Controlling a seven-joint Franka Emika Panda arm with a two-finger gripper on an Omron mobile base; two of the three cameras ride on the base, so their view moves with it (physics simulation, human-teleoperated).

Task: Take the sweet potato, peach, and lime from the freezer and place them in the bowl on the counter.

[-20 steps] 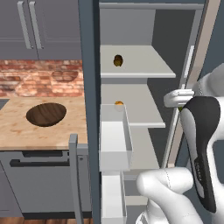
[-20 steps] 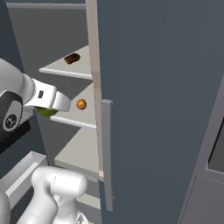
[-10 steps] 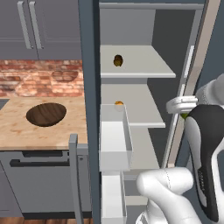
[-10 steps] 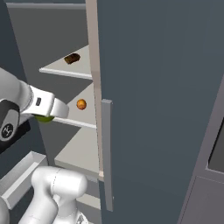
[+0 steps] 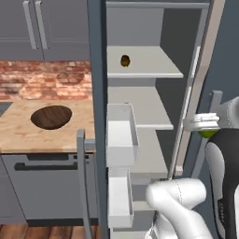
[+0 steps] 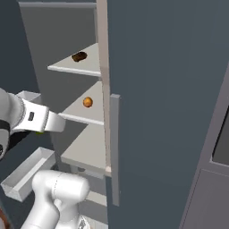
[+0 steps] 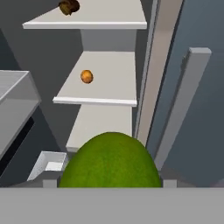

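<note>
While the freezer point(image 5: 140, 116) stands open with its pale shelves bare to view, the arm sits outside the compartment with the lime between its fingers, so the step in hand reads as carrying the first fruit away from the shelves. To the left of the freezer lies the table point(image 5: 28, 135), its tan wood top carrying the bowl point(image 5: 51, 116), which looks empty from here. That bowl is well apart from the end effector point(image 5: 205, 127), which hangs at the right side of the open unit, just beside the door edge.

In the hand view the lime point(image 7: 111, 161) bulks large at the bottom, sitting right at the fingers; the end effector is about half spread and closed around it, and a sliver of green shows under the hand in both base views. The peach point(image 6: 87, 102) rests on the middle shelf, and the sweet potato point(image 6: 79, 57) on the shelf above it, both untouched.

Next, by my judgement, the arm must swing left across the open door bins, bring the lime over the bowl and let go, then return for the other two.
</note>
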